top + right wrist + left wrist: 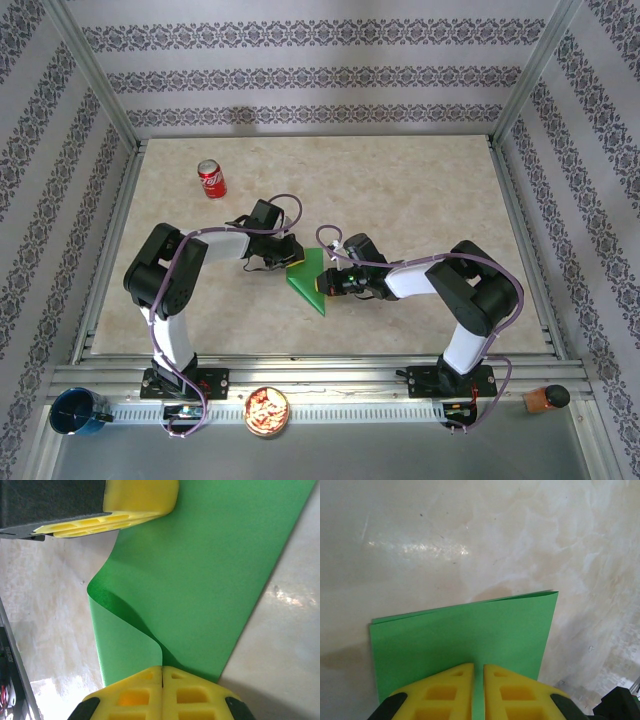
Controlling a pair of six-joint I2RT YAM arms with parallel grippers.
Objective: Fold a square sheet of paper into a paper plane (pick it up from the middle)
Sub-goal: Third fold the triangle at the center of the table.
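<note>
The square sheet of paper (308,278) is bright green and lies folded mid-table, narrowing to a point toward the near side. In the left wrist view the sheet (470,630) shows two layers at its far edge. My left gripper (283,262) stands over its left part. Its yellow jaws (478,666) are almost together with a slim gap, tips down on the flat paper and nothing visibly pinched. My right gripper (325,282) is shut (162,669) on a lifted flap of the sheet (210,580), which curls up into the jaws. The left gripper's fingers (140,500) are short of the far edge.
A red soda can (211,179) stands upright at the back left. A blue cup (75,412), a bowl of snacks (267,410) and a brown object (545,398) sit along the near rail. Metal frame posts and patterned walls enclose the table.
</note>
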